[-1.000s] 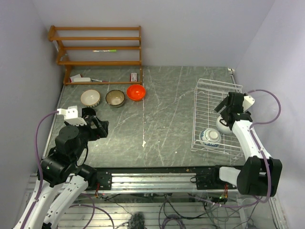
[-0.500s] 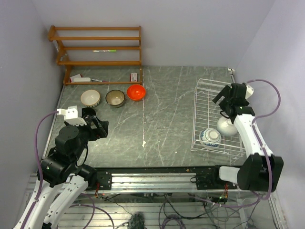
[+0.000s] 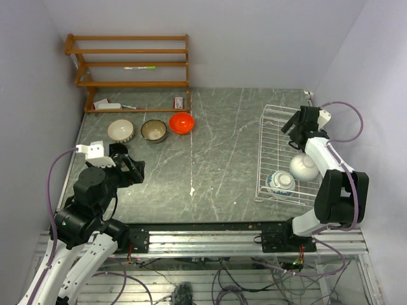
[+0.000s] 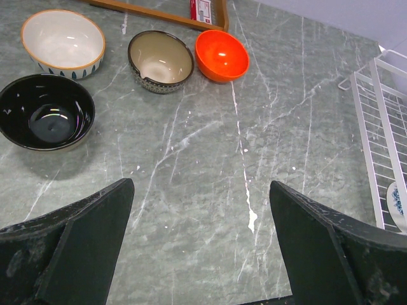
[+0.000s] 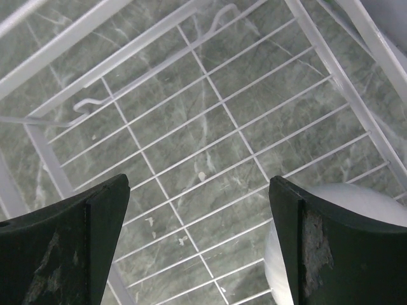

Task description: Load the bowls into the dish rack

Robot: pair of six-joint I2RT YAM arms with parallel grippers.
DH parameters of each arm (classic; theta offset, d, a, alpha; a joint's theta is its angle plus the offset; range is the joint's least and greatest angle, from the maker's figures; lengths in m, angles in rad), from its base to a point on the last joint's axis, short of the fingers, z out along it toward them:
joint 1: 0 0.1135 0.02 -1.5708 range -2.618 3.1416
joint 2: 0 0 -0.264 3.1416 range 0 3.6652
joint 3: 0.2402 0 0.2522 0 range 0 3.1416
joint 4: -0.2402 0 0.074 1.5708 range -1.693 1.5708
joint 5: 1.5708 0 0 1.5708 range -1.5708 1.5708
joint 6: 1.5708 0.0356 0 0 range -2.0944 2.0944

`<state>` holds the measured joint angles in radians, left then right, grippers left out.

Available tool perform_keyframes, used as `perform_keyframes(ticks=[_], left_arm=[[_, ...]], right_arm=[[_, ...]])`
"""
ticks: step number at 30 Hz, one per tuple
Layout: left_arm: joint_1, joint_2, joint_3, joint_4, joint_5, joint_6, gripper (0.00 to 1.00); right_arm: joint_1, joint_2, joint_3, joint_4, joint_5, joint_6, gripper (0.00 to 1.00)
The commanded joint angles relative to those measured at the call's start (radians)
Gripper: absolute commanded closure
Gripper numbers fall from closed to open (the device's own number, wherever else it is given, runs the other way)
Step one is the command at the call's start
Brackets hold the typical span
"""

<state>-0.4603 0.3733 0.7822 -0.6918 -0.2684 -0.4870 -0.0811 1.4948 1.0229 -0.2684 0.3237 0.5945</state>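
Work stands partway: a white bowl [image 3: 304,167] and a blue-patterned bowl [image 3: 280,182] sit in the dish rack [image 3: 261,155]. A cream bowl [image 3: 120,131], tan bowl [image 3: 154,131] and orange bowl [image 3: 181,122] wait in a row on the desk [image 3: 222,146] by the wooden shelf [image 3: 127,63]. The right gripper [image 3: 294,124] hangs over the rack's far end, jaws apart and empty. The left gripper [image 3: 127,166], also apart, hovers near the row. The next move probably calls for the right gripper to shift the white bowl toward the rack's near end.

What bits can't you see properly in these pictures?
- Black bowl: the left arm covers it in the top view.
- Blue-and-white bowl: cut off by the left wrist view's right edge.
- White bowl: half behind a finger in the right wrist view.
- Small things by the wooden shelf: too small in the top view.
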Motion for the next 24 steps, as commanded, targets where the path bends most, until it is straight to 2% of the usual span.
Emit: perform_keyframes(ticks=[1,15,24], left_arm=[[-0.006,0.011,0.014,0.028,-0.009,0.005,0.01],[-0.006,0.02,0.014,0.031,0.003,0.008,0.01],[-0.006,0.012,0.012,0.029,0.002,0.007,0.01]], right_arm=[[0.0,0.036,0.002,-0.001,0.073,0.033,0.08],[0.0,-0.051,-0.133,-0.189,0.139,0.132,0.08],[0.001,-0.217,-0.25,-0.214,0.08,0.14,0.08]])
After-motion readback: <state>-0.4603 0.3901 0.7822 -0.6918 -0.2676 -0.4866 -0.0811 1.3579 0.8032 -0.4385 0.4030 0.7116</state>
